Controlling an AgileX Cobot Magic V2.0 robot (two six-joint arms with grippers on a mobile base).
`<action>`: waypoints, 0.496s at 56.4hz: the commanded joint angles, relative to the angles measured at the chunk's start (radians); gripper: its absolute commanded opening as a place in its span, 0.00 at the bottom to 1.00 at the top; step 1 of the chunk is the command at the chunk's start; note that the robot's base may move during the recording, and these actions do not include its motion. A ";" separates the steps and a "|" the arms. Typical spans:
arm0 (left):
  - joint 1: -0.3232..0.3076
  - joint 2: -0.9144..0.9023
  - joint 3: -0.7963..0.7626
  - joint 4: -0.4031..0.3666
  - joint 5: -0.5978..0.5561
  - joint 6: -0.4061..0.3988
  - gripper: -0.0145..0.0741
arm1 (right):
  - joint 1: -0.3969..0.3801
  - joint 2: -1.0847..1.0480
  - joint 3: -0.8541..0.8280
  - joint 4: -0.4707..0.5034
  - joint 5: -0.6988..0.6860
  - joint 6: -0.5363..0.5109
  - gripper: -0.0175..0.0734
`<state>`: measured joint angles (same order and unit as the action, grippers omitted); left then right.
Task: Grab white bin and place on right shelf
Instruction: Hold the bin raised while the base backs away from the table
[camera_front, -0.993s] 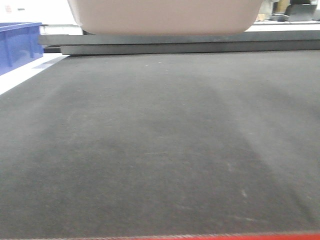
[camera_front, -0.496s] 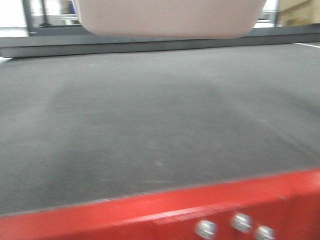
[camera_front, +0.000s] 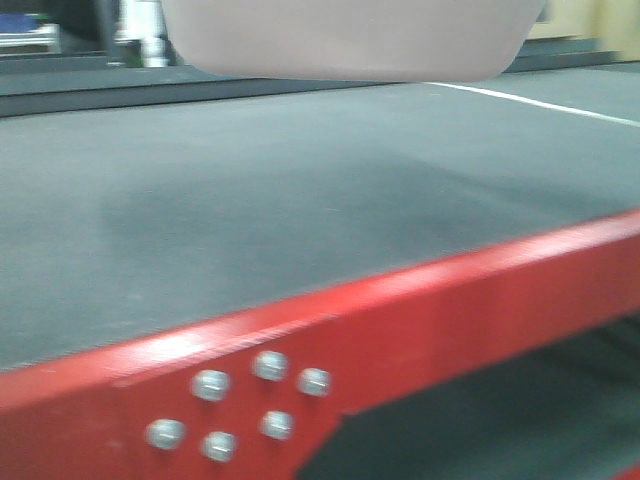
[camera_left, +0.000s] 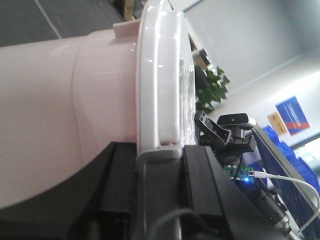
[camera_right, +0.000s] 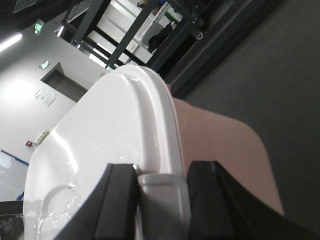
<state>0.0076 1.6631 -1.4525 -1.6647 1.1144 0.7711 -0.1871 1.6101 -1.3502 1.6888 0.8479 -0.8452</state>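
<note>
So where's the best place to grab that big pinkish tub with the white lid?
By the jutting white lid rim at its two ends, one gripper from each side. The pale pinkish plastic tub has smooth rounded walls that would likely slip; the rim gives a firm lip. The left gripper and right gripper straddle it there.

White bin (camera_front: 350, 40) body is smooth satin plastic, while its lid (camera_right: 100, 150) is way glossier and catches highlights. Tabletop (camera_front: 250, 200) looks dark, matt and a bit grainy, like a rubbery mat. Frame (camera_front: 450, 310) is shiny red-painted metal with bright bare bolts (camera_front: 270, 365).
</note>
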 joint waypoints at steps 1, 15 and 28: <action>-0.022 -0.066 -0.040 -0.093 0.204 0.013 0.03 | 0.010 -0.047 -0.029 0.077 0.032 -0.003 0.25; -0.022 -0.066 -0.040 -0.093 0.204 0.013 0.03 | 0.010 -0.047 -0.029 0.077 0.032 -0.003 0.25; -0.022 -0.066 -0.040 -0.093 0.204 0.013 0.03 | 0.010 -0.047 -0.029 0.077 0.032 -0.003 0.25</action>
<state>0.0076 1.6631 -1.4525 -1.6647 1.1282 0.7711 -0.1871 1.6101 -1.3502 1.6888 0.8389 -0.8452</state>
